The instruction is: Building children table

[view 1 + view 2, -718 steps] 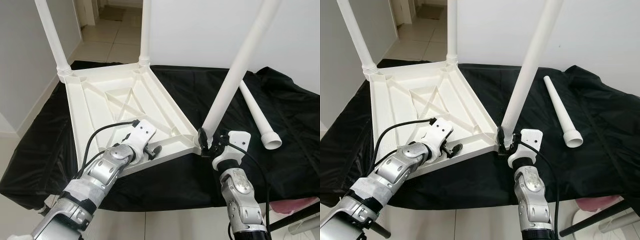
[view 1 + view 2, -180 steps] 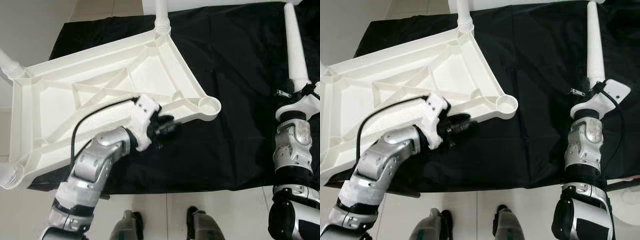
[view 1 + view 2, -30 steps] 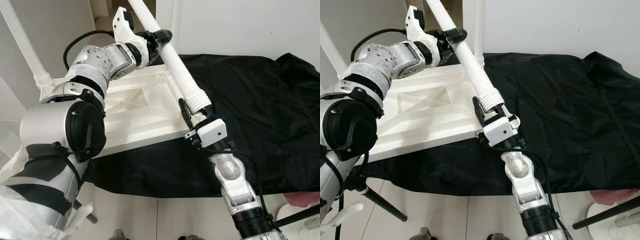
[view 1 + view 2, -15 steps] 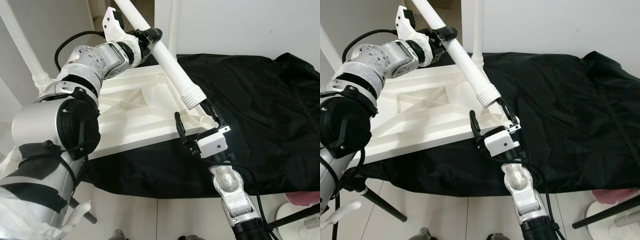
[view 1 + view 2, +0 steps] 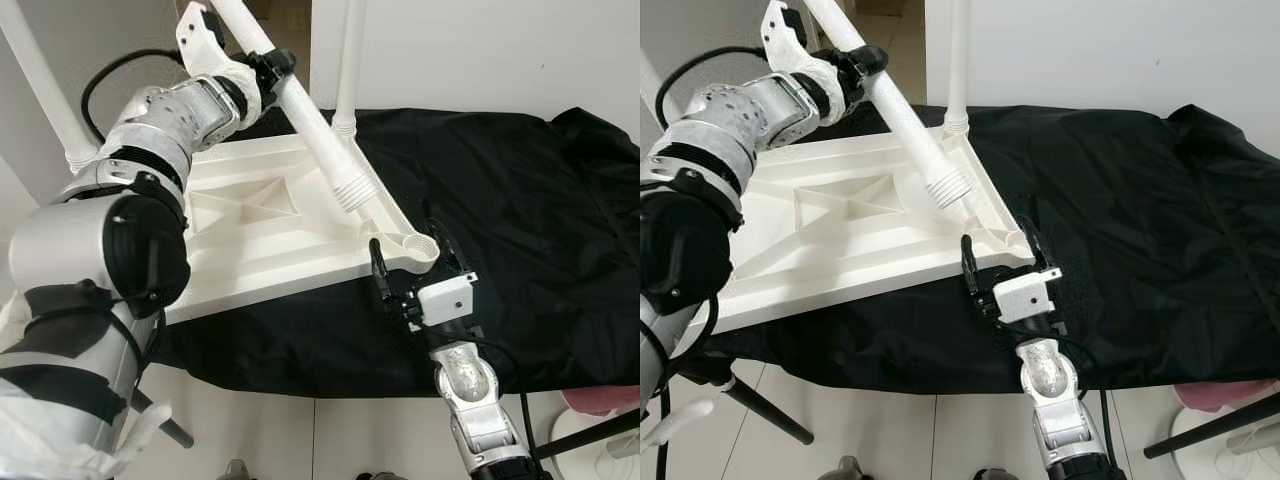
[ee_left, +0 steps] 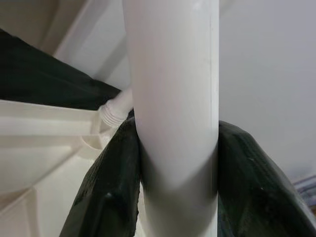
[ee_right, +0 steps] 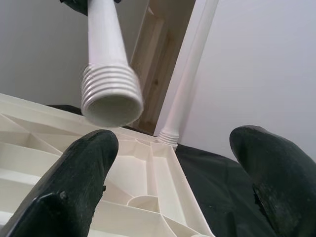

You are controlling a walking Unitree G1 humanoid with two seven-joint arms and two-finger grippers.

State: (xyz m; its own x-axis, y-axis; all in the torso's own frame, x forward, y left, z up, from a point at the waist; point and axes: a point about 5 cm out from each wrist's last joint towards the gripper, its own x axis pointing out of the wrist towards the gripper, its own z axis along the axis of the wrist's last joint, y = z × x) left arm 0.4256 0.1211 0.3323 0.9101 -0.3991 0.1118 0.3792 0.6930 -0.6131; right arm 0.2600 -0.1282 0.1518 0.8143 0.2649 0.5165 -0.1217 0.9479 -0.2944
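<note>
One leg (image 5: pixel 318 130) left to fit | left gripper (image 5: pixel 272 68) fingers clamped round its shaft, threaded end hanging above upturned tabletop (image 5: pixel 250 220) on black-draped desk (image 5: pixel 520 230) | right gripper (image 5: pixel 410 265) fingers spread, holding nothing, beside empty corner socket (image 5: pixel 418 245) | advice: bring thread squarely over socket, then twist.

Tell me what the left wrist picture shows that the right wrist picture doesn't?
Left wrist view: a close look at the left claw, its black fingers clamped on the smooth shaft of the loose table leg.

Right wrist view: that leg's threaded open end hanging in the air above the upturned tabletop, seen between the spread fingers of the right claw.

Both: the loose leg, the white tabletop, and a leg already standing at the corner.
</note>
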